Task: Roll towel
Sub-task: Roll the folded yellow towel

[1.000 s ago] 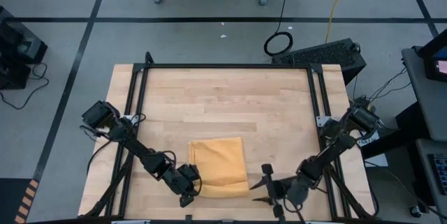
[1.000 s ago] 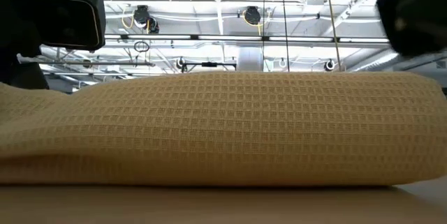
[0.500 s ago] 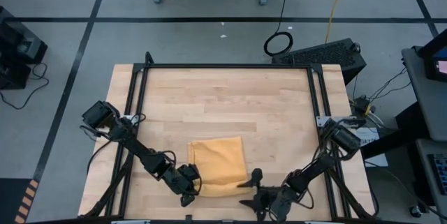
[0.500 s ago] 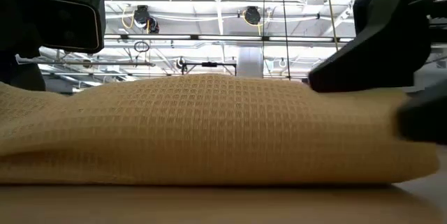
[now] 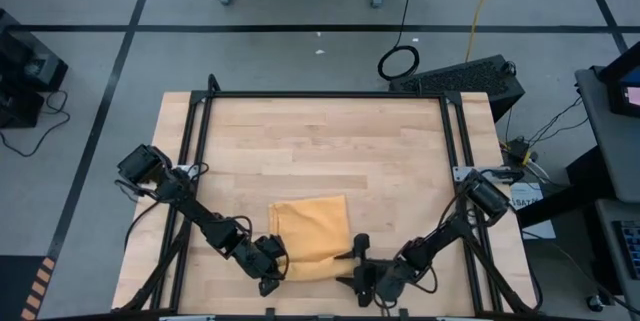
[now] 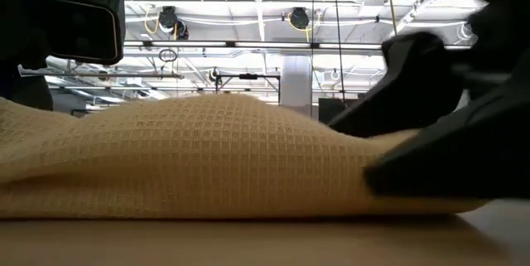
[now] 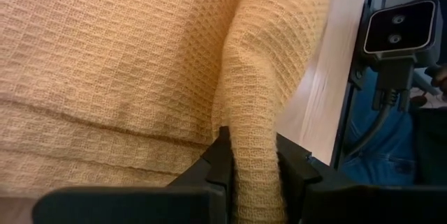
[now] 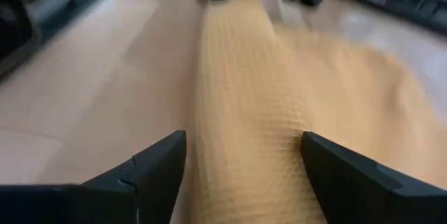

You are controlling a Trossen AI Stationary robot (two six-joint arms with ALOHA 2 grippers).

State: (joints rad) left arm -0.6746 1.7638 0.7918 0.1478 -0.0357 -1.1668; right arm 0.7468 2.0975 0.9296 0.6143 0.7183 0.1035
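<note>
The towel (image 5: pixel 312 238), a mustard-yellow waffle cloth, lies folded on the wooden table near its front edge, with a thick fold along its near side (image 6: pixel 190 158). My left gripper (image 5: pixel 274 267) is at the towel's near left corner and is shut on the cloth (image 7: pixel 255 175). My right gripper (image 5: pixel 352 263) is open at the near right corner. The towel's near fold (image 8: pixel 244 133) runs between its two fingers. My left gripper pinches a raised fold (image 7: pixel 255 151) at the towel's near left corner between its two fingers, slanting down from the table's left. The rest of the towel lies on the table. My right gripper comes nearly level from the table's right, along the near fold. Its far finger (image 6: pixel 414 71) lies on the towel's right end (image 6: pixel 348 137), where the cloth's top dips. The near finger (image 6: pixel 451 166) stands in front of the cloth; whether it touches I cannot tell.
A black frame (image 5: pixel 320 95) runs around the tabletop. A small camera (image 7: pixel 401 27) stands at the table's near edge beside the towel. Bare wood (image 5: pixel 320 151) lies beyond the towel toward the far edge.
My right gripper has gone down and toward the table's left, up to the towel's near right corner, and its fingers now stand on either side of the near fold. The towel's right end has sunk under the far finger. The left end has stayed where it was.
</note>
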